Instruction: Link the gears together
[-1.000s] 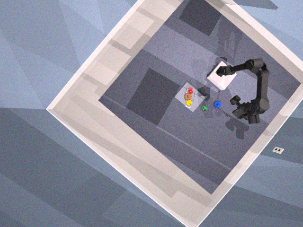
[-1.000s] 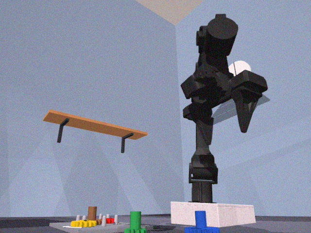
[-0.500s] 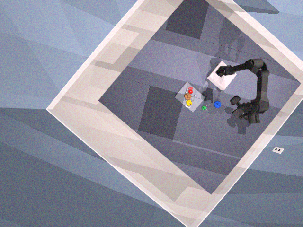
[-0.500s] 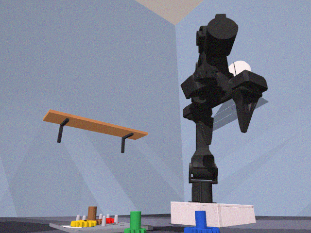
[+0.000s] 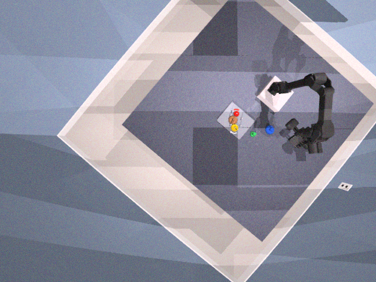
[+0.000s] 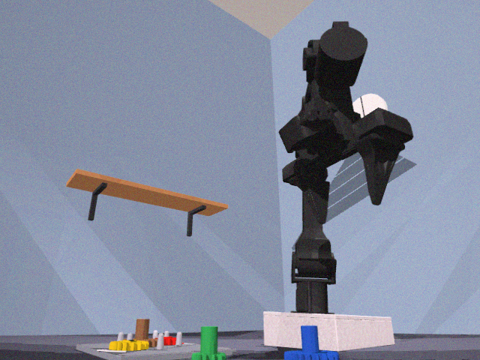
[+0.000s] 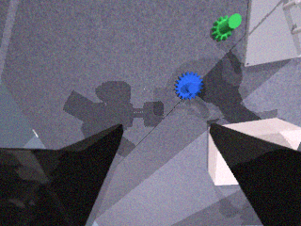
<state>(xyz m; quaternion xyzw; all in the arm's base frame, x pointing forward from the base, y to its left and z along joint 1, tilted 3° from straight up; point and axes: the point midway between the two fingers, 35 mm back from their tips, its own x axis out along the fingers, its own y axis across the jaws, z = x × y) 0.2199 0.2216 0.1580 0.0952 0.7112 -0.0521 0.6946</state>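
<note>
The grey board (image 5: 247,123) (image 6: 91,349) (image 7: 265,40) carries short pegs, a red gear (image 5: 235,113) (image 6: 169,340) and a yellow gear (image 5: 234,128) (image 6: 130,345). A brown gear (image 5: 232,120) (image 6: 142,329) with a tall handle sits low on the board between them, seemingly touching both. A green gear (image 5: 252,133) (image 6: 209,340) (image 7: 225,29) stands on the table just off the board. A larger blue gear (image 5: 269,130) (image 6: 310,339) (image 7: 189,86) stands farther from the board. My gripper (image 6: 349,213) (image 7: 165,127) is open and empty, high above the table, off to the blue gear's side.
The white base block (image 5: 277,106) (image 6: 298,331) (image 7: 221,165) of the arm stands near the board and the blue gear. Several bare grey pegs (image 6: 160,340) stand upright around the gears. An orange shelf (image 6: 147,193) is on the wall behind.
</note>
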